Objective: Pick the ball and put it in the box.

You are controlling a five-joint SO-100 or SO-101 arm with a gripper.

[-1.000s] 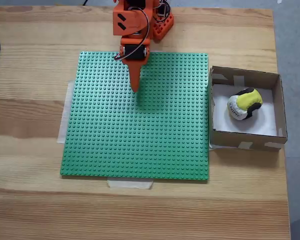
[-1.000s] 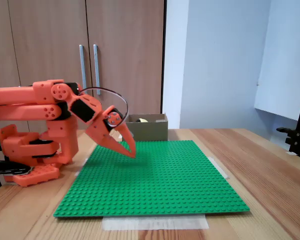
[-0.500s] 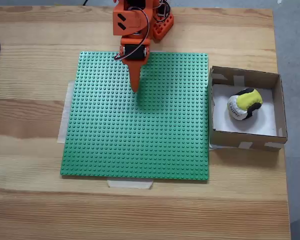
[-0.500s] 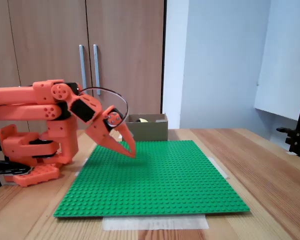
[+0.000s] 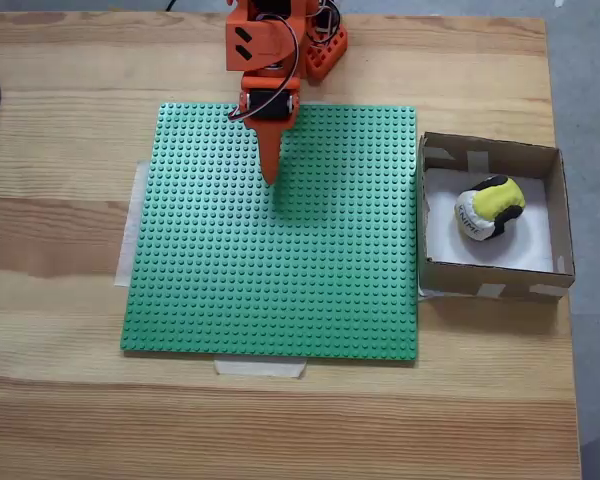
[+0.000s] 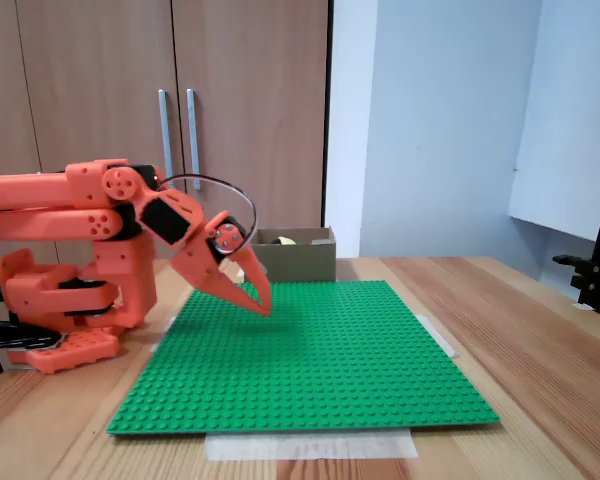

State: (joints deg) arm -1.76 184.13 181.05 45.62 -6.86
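The ball (image 5: 489,208), with white, black and yellow patches, lies inside the brown cardboard box (image 5: 491,151) at the right of the table; its top just peeks over the box wall (image 6: 298,262) in the side fixed view, ball (image 6: 286,240). My orange gripper (image 5: 271,178) is shut with nothing in it, pointing down over the far part of the green studded baseplate (image 5: 280,260). From the side, the gripper (image 6: 263,307) hovers a little above the plate, well apart from the box.
The arm's orange base (image 6: 65,300) stands at the table's back edge. Pale tape strips (image 5: 260,367) hold the baseplate to the wooden table (image 5: 70,400). Cupboard doors (image 6: 170,120) stand behind the table.
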